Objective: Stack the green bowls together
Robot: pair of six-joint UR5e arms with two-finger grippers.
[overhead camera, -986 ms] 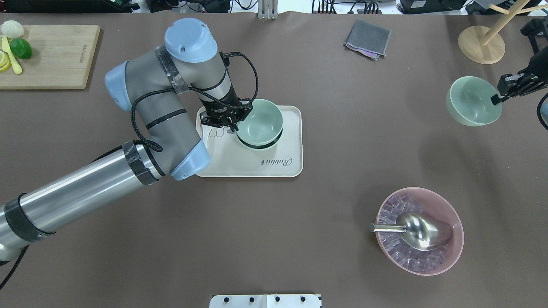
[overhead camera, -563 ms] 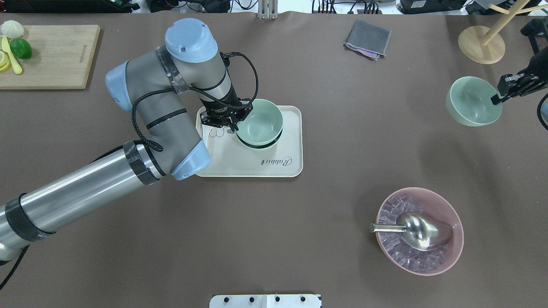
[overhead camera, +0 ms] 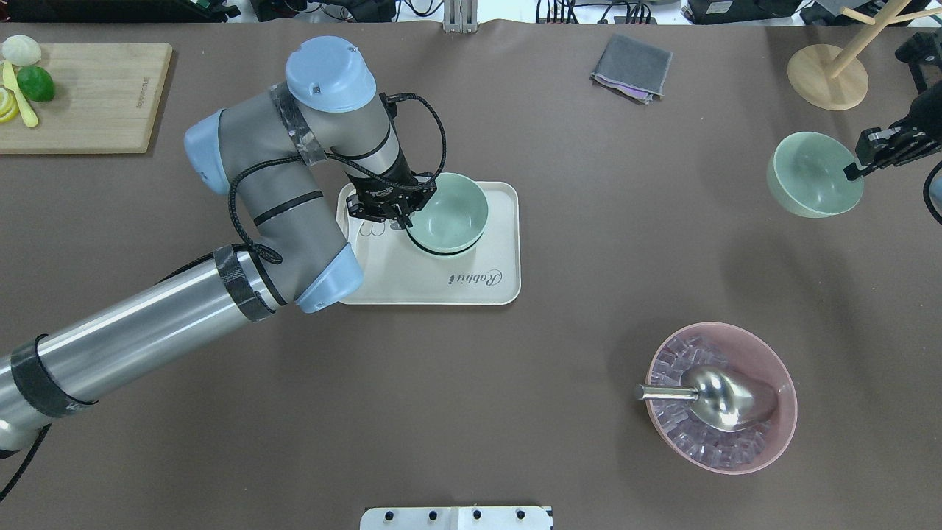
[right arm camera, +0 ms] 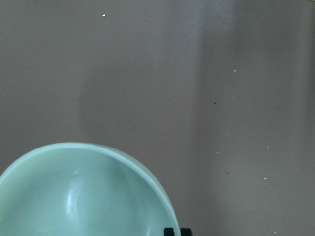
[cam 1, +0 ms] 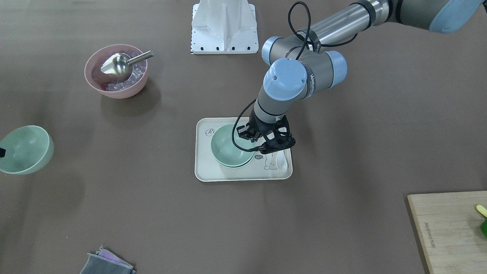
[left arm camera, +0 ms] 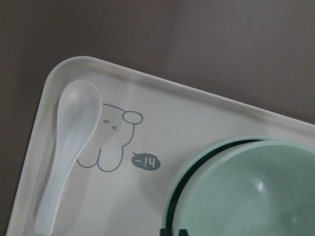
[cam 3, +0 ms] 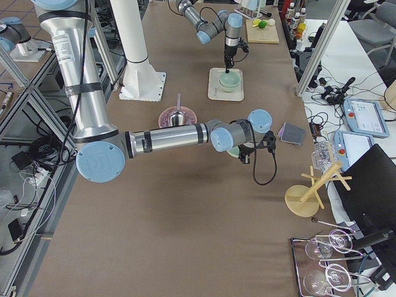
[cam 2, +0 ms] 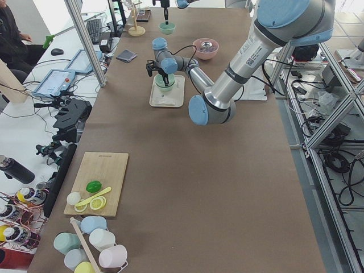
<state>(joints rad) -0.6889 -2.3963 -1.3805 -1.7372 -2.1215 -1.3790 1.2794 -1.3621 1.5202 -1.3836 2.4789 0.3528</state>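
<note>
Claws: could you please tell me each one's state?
Left claw: closed on upper round pale-green plastic bowl.
Right claw: closed on lone round pale-green plastic bowl.

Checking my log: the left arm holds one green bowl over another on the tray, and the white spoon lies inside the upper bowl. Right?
Not quite: the white spoon lies flat on the tray, beside the upper bowl, not inside it, as the left wrist view shows. The rest holds.

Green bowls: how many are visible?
3. The lower bowl sits on the tray; the upper bowl, held at its rim by the left hand, is nested just above it; the third bowl hangs from the right hand, off to the robot's right.
</note>
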